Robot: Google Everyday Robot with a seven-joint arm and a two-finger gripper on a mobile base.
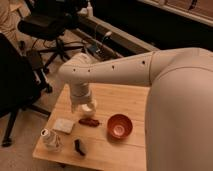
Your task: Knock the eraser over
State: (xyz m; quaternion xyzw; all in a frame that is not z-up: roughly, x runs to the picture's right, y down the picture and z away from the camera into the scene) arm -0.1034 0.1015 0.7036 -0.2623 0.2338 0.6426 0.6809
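Observation:
The eraser [79, 146] is a small black oblong block near the front edge of the wooden table [125, 100]. It seems to lean or lie at a slant. My gripper [86, 108] hangs from the white arm over the table's left middle, above and behind the eraser, just behind the reddish-brown elongated object [89, 122]. It is clearly apart from the eraser.
A flat whitish square pad [64, 125] lies left of the reddish-brown object. A clear plastic cup or bottle [51, 139] stands at the front left corner. An orange bowl [120, 126] sits to the right. Black office chairs [47, 25] stand behind and left of the table.

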